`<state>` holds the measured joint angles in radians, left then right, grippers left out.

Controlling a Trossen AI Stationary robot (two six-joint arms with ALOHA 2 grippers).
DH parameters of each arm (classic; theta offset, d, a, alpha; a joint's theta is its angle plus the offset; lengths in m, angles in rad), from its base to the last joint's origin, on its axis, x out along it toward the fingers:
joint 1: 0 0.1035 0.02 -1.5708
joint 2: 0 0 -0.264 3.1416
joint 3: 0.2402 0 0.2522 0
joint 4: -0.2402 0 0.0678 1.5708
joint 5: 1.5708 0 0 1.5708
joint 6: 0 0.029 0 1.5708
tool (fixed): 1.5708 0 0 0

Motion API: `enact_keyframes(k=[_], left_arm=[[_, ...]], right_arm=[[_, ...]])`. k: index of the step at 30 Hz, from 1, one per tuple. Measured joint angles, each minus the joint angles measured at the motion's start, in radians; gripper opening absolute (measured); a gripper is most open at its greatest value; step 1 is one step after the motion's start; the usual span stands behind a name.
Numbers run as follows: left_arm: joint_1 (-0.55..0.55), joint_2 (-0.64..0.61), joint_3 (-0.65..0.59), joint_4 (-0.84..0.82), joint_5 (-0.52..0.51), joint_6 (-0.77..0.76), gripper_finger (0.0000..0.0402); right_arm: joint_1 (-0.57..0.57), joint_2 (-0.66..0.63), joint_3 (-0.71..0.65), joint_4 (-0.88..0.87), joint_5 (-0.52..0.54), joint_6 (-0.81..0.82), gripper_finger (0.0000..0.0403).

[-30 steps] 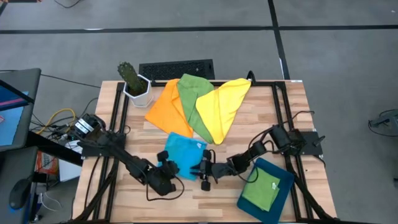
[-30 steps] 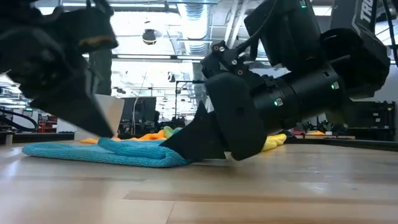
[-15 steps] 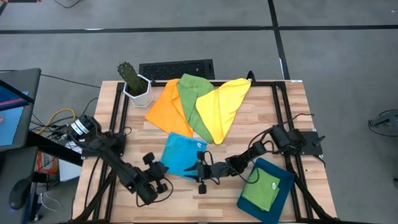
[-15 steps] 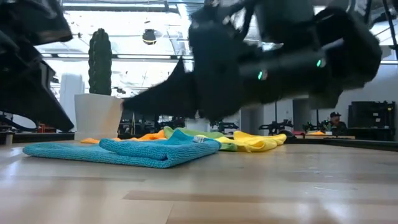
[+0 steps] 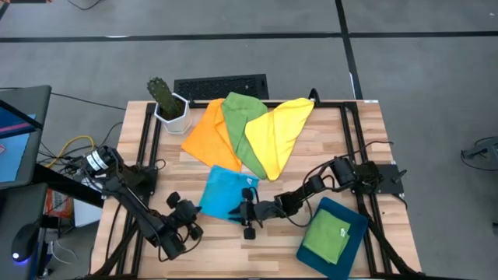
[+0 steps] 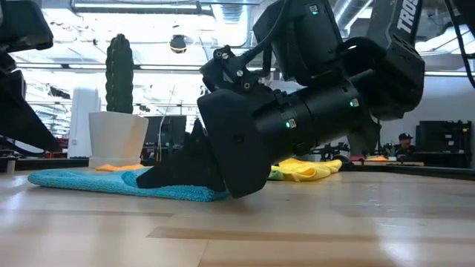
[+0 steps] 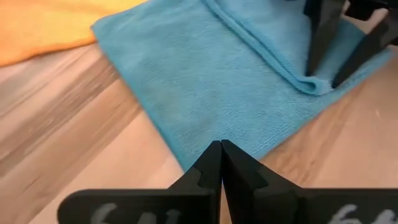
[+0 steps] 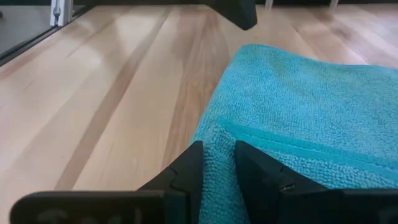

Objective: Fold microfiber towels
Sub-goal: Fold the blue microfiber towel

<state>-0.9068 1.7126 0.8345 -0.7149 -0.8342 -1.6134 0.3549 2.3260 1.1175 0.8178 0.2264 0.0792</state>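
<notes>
on the wood-plank table (image 5: 327, 148), right end effector (image 8: 214, 163) rests part open at the nubby blue towel (image 8: 298, 106).

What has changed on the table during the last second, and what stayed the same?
The left end effector, shut and empty, drew back off the blue towel toward the table's near-left edge. The right end effector slid left along the towel's near edge and now rests part open at its fold. The other towels, cactus pot and teal tray stayed put.

A potted cactus (image 5: 166, 99) and teal tray (image 5: 354, 227) share the table (image 5: 334, 148).
</notes>
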Motion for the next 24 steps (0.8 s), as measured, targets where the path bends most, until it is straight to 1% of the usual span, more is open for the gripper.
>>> enact_keyframes(k=[5,7,9,11,14,16,18,19,24], left_arm=[[-0.027,0.0,-0.003,-0.008,-0.009,-0.14,0.0],[-0.045,0.004,-0.017,0.012,-0.042,-0.234,0.0],[-0.06,0.015,-0.031,0.033,-0.055,-0.321,0.0],[-0.072,0.036,-0.042,0.037,-0.063,-0.394,0.0],[-0.084,0.074,-0.062,0.053,-0.112,-0.515,0.0],[-0.081,0.105,-0.072,0.063,-0.108,-0.577,0.0001],[-0.079,0.138,-0.074,0.065,-0.087,-0.626,0.0009],[-0.08,0.156,-0.074,0.078,-0.093,-0.643,0.0015],[-0.08,0.198,-0.071,0.092,-0.114,-0.646,0.0055]], right_arm=[[0.0,0.0,0.0,-0.003,0.001,0.0,0.0118],[0.0,0.0,0.0,-0.005,0.001,0.0,0.0118],[0.0,0.0,0.0,-0.006,0.001,0.0,0.0118],[-0.004,0.0,0.0,-0.007,0.002,0.001,0.0118],[-0.004,0.0,0.0,-0.007,0.001,0.001,0.0118],[-0.004,0.0,-0.001,-0.007,0.001,0.002,0.0118],[-0.004,0.0,-0.001,-0.007,0.002,0.002,0.0118],[-0.003,0.0,-0.001,-0.007,0.001,0.002,0.0118],[-0.002,0.0,-0.002,-0.007,0.003,0.002,0.0118]])
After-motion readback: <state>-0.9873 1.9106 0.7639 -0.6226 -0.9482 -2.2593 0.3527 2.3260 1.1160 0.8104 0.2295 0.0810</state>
